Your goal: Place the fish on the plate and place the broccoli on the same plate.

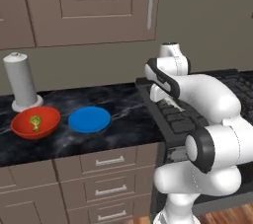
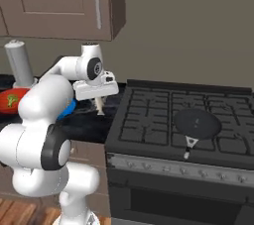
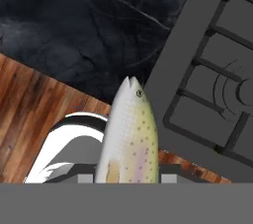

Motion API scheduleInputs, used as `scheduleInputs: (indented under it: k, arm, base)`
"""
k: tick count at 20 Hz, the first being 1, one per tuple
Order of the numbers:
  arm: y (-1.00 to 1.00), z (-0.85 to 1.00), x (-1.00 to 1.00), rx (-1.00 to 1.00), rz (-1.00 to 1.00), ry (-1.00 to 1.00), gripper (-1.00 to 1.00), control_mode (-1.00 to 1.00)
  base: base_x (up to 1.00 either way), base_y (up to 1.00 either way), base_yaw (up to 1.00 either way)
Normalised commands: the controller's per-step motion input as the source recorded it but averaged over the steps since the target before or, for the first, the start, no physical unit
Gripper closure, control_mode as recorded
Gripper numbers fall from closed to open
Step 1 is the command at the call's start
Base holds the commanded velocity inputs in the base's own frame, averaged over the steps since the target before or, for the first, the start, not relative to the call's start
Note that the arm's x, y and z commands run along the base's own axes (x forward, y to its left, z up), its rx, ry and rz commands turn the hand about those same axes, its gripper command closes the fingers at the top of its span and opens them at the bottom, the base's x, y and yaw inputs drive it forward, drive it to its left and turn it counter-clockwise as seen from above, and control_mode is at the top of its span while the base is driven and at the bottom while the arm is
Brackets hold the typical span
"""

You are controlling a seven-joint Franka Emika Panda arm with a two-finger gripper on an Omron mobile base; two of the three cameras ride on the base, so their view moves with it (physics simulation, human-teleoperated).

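The white arm folds up from its base and reaches forward, its wrist bent so the hand points straight down over the dark marbled tabletop (image 1: pixel 123 114), just left of the stove (image 2: pixel 178 120). The claw (image 2: pixel 100 104) is pinched on the fish (image 3: pixel 131 139), which hangs head-down from it, clear of the tabletop; in the right base view the fish (image 2: pixel 100 105) shows as a slim pale sliver below the hand, near the stove's left edge. From the hand camera its speckled body points toward the seam between stone and stove grate. The blue plate (image 1: pixel 89 119) lies bare on the tabletop, well to the left of the stove. Just left of the plate sits the red bowl (image 1: pixel 35 122), with the broccoli (image 1: pixel 35 122) inside it. Behind the bowl stands a grey cylinder (image 1: pixel 21 82), upright. A black frying pan (image 2: pixel 197 122) rests on the stove.
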Motion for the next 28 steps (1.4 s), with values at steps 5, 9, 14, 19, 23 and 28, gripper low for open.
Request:
scheduleInputs:
  k: [5,9,14,19,23,28]
  arm:
    - [0.0,0.0,0.0,0.0,0.0,0.0,1.0,1.0]
    - [0.0,0.0,0.0,0.0,0.0,0.0,1.0,1.0]
    - [0.0,0.0,0.0,0.0,0.0,0.0,1.0,1.0]
    - [0.0,0.0,0.0,0.0,0.0,0.0,1.0,1.0]
    - [0.0,0.0,0.0,0.0,0.0,0.0,1.0,1.0]
    - [0.0,0.0,0.0,0.0,0.0,0.0,1.0,1.0]
  base:
    - [0.18,0.77,-0.1]
    - [0.27,0.76,-0.09]
    - [0.42,0.63,-0.01]
    - [0.47,0.23,0.02]
    - [0.38,0.05,0.05]
    - [0.36,0.09,0.04]
